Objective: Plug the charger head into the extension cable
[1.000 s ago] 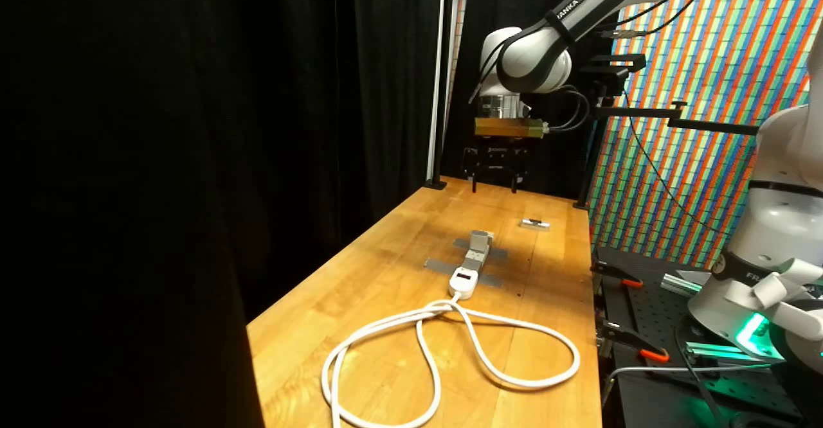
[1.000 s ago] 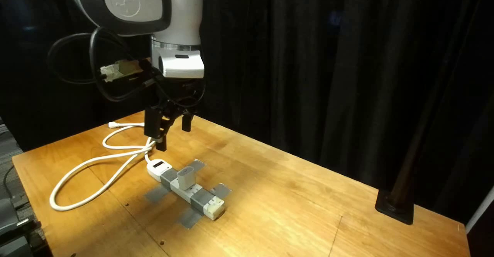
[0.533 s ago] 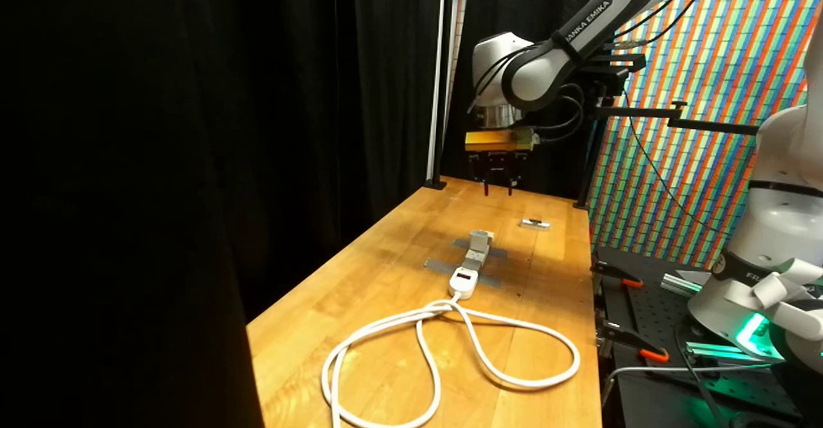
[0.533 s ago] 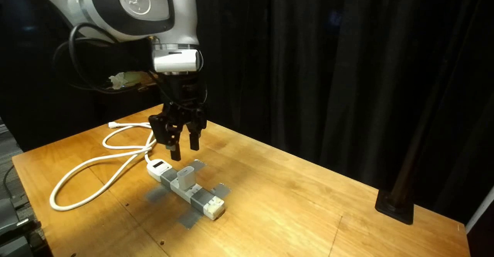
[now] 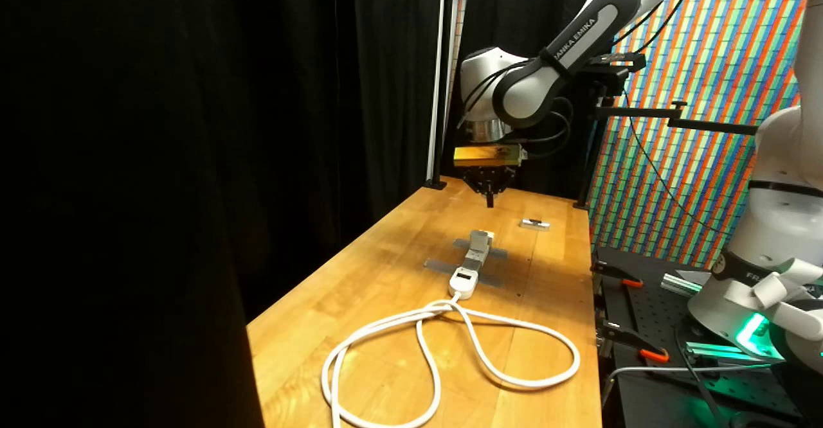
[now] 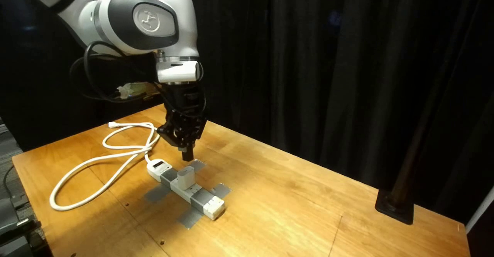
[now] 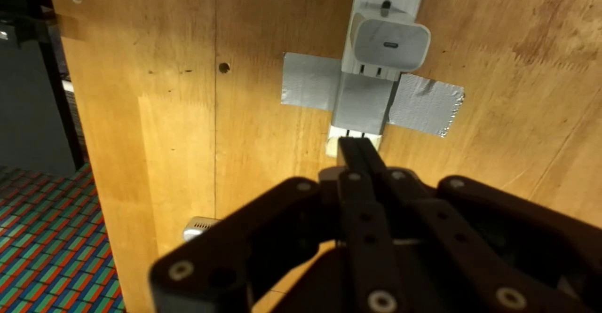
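The charger head [image 6: 186, 177], a small pale block, stands upright on the socket strip of the extension cable [image 6: 159, 168]. In the wrist view I look down on the end face of the charger head [image 7: 391, 44], between bare outlets; how deep its prongs sit is hidden. White cord loops lead away from the extension cable [image 5: 463, 282] over the table. Above the strip hangs my gripper [image 6: 188, 156], apart from the charger head. Its fingertips meet with nothing between them, as the gripper [image 7: 356, 141] in the wrist view and the gripper [image 5: 490, 203] in an exterior view both show.
Grey tape [image 7: 310, 82] fastens the strip to the wooden table [image 6: 278, 218]. A small whitish item with a dark top [image 5: 535, 223] lies farther along the table. A black stand foot [image 6: 394, 207] rises near the far edge, before dark curtains.
The gripper has come down toward the socket strip, and its fingers have gone from wide apart to shut with nothing between. The charger head and the cable have stayed in place.
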`<state>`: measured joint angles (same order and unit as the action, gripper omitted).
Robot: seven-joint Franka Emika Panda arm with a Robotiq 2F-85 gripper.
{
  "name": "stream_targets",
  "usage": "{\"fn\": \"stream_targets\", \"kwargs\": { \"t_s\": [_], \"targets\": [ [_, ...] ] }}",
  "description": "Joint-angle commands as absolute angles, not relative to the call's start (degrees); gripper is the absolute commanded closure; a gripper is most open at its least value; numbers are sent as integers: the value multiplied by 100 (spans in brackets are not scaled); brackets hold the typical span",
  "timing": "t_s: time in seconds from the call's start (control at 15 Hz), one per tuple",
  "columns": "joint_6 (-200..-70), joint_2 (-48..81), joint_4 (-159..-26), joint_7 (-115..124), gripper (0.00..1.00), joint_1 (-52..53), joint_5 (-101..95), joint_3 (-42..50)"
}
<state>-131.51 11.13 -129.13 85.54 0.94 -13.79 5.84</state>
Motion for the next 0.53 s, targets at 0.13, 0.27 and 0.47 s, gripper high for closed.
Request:
{"fn": "stream_targets", "kwargs": {
  "t_s": [0.13, 0.27, 0.47],
  "targets": [
    [-13558, 1404, -12819, 8483, 91, 97, -1012, 524],
    [-13670, 1462, -12835, 8451, 91, 100, -833, 510],
    [-13748, 1516, -12852, 8579, 93, 139, -685, 536]
  ]
}}
